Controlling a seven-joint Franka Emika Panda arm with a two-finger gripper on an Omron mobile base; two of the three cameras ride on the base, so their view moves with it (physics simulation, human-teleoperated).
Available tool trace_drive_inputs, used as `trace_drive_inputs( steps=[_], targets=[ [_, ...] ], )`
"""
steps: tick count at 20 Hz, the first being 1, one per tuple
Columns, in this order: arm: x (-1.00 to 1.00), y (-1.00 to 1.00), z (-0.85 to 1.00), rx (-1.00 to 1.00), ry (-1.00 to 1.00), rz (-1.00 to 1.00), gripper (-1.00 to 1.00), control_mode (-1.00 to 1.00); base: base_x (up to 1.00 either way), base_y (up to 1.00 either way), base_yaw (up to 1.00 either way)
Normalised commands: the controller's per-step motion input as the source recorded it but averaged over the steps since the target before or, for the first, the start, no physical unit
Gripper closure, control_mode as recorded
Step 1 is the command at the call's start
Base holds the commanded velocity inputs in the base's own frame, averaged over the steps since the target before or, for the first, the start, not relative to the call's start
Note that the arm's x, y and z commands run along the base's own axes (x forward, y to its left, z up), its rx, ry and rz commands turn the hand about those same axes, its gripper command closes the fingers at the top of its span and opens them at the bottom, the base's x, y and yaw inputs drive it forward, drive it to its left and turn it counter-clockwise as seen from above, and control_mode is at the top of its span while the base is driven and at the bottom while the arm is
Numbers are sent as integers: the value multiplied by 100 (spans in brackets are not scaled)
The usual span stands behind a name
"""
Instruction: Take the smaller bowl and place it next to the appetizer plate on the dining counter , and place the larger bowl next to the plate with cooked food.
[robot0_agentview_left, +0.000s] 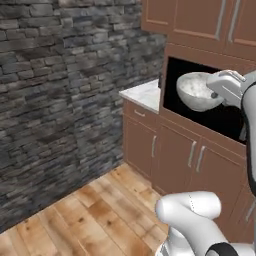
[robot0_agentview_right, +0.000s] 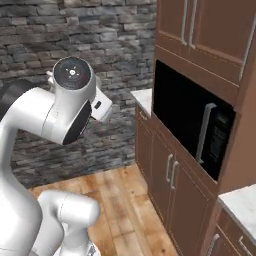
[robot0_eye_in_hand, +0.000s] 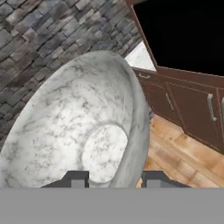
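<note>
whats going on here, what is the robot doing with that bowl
The white arm is carrying the smaller bowl, a grey-white speckled one, in the air. In the hand view its end effector grips the bowl's rim, one fingertip inside and one outside. The bowl hangs in front of the dark built-in oven opening, above the brown lower cabinets and wood floor. It has not been set down anywhere yet.

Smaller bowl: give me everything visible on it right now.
The smaller bowl is round, grey-white, stone-look, with speckled veining and a paler flat disc at its bottom. It is carried in the air, roughly upright, opening toward the hand camera. The gripper holds it by the rim, one jaw inside, one outside. Behind it is a dark cabinet recess.
</note>
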Motion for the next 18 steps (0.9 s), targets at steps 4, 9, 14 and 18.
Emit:
trace_drive_inputs(
  steps=[4,9,14,18],
  targets=[
    [0,0,0,0,0,0,100,100,-21,76,74],
    [0,0,0,0,0,0,100,100,13,65,71],
    [0,0,0,0,0,0,100,100,30,59,72],
    [0,0,0,0,0,0,100,100,36,46,74]
  ],
)
